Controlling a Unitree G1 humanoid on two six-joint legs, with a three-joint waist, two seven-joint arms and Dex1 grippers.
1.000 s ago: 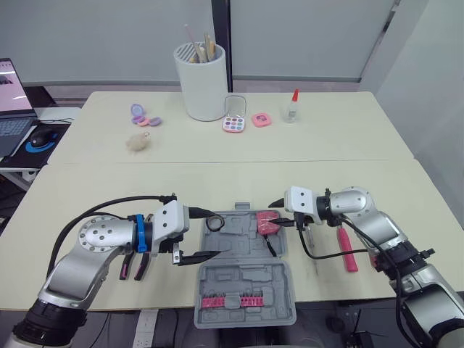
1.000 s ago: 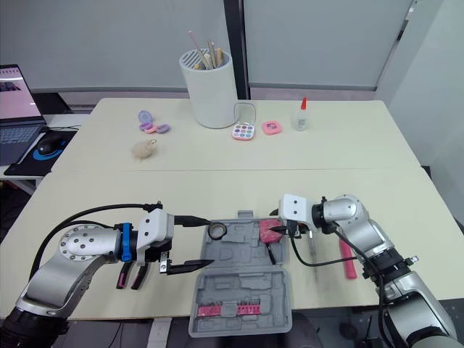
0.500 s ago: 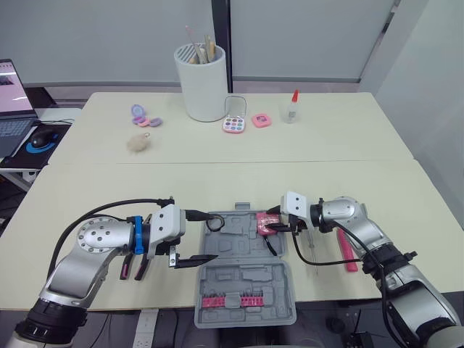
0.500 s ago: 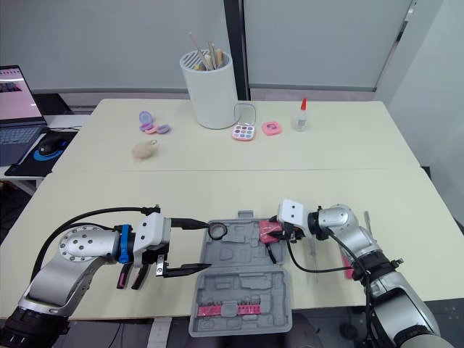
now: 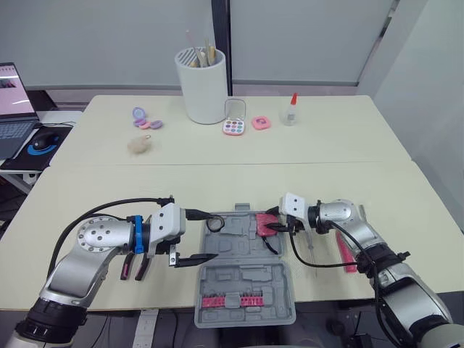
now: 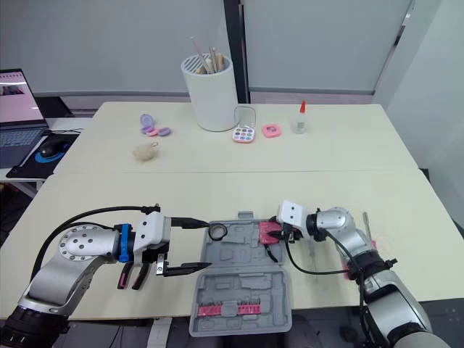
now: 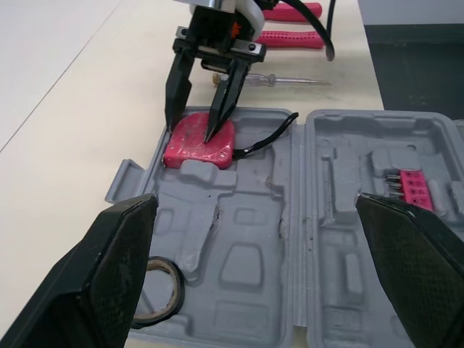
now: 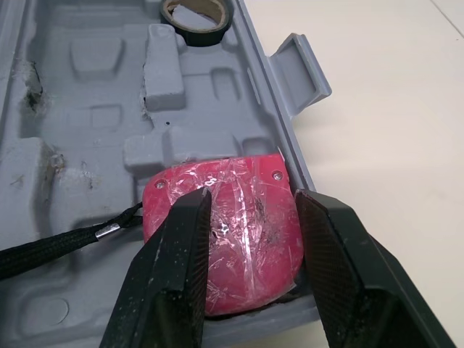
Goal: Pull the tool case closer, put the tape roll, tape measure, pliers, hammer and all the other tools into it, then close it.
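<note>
A pink tape measure lies in the tool case, in the right-hand corner of the half that carries the handle, with its black strap trailing across the moulded recesses; the right gripper stands directly over it with its two fingers closed on it, one tip at the tape measure's edge and the other on its top face. The tool case lies open and flat on the table. In the opposite corner of the handle half sits a black tape roll; the other recesses of that half are bare. The half of the tool case nearer the robot holds a pink rack of bits. The left gripper hovers at the left edge of the tool case, with its fingers spread wide and nothing between them, one reaching toward the tape roll and the other toward the seam between the two halves. On the table to the right of the tool case lie a thin screwdriver and, beyond it, two pink-handled tools. Well beyond the tool case, on the far part of the table, a white cup holds several sticks, with a small paint palette and a glue bottle beside it.
</note>
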